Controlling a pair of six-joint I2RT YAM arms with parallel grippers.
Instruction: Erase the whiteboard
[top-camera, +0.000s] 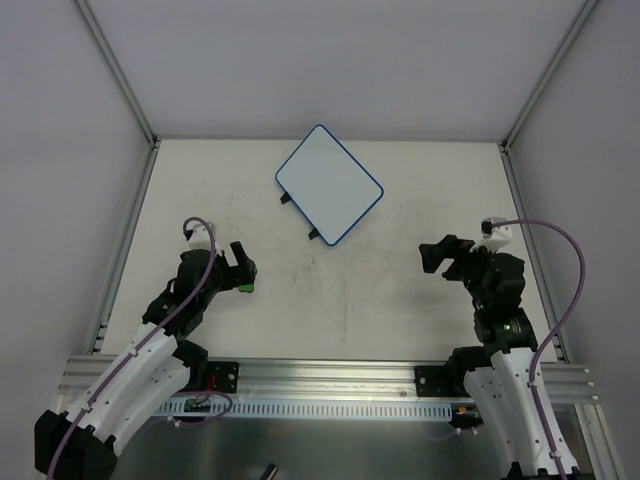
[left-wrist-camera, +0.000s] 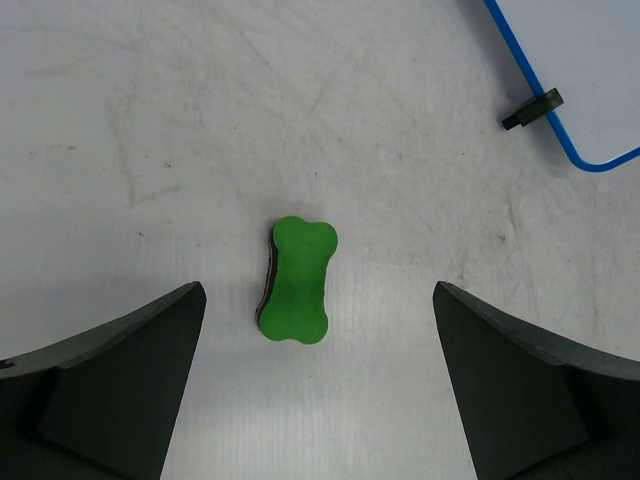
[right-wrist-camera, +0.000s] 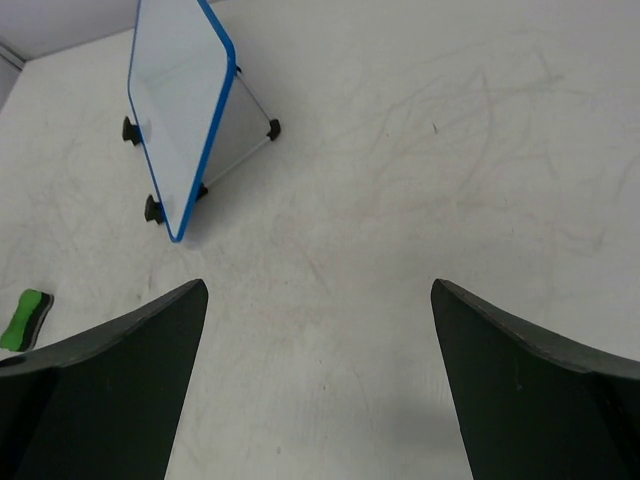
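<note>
The whiteboard (top-camera: 329, 186), white with a thin blue rim and two black feet, stands at the far middle of the table, turned diagonally. It looks blank. In the right wrist view the whiteboard (right-wrist-camera: 180, 100) leans on a rear prop. A small green eraser (left-wrist-camera: 298, 279) lies flat on the table just ahead of my left gripper (left-wrist-camera: 320, 400), which is open and empty above it. In the top view the eraser (top-camera: 244, 288) peeks out beside the left gripper (top-camera: 241, 266). My right gripper (top-camera: 440, 258) is open and empty, hovering right of the board.
Aluminium rails (top-camera: 125, 230) border the table left and right, with grey walls behind. The table surface (top-camera: 350, 300) is scuffed. The whiteboard's corner (left-wrist-camera: 590, 60) and one foot (left-wrist-camera: 532, 108) show at the left wrist view's upper right. The eraser (right-wrist-camera: 25, 318) shows at the right wrist view's left edge.
</note>
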